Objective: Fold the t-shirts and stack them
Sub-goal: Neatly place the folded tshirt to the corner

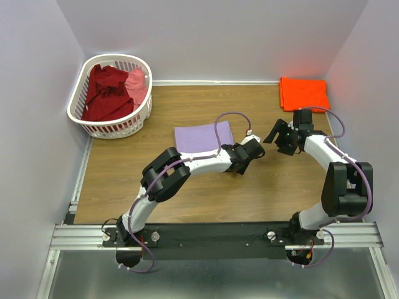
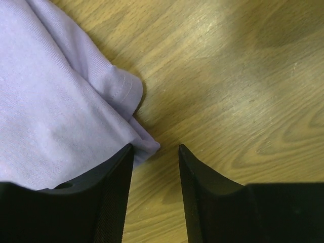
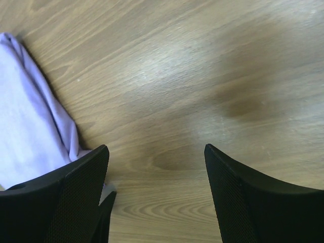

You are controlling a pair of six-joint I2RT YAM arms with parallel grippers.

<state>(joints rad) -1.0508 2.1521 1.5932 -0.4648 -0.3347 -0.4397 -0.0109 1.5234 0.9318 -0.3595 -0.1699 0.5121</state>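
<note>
The lavender t-shirt lies folded into a rectangle on the wooden table, near the middle. The orange t-shirt lies folded at the back right corner. The dark red t-shirt and the pink one lie crumpled in the basket. My left gripper sits just right of the lavender shirt. In the left wrist view it is open and empty, with the shirt's corner by its left finger. My right gripper is wide open and empty over bare wood. The lavender shirt's edge shows at the left of the right wrist view.
A white slotted laundry basket stands at the back left corner. Pale walls close in the table on the left, back and right. A metal rail with both arm bases runs along the near edge.
</note>
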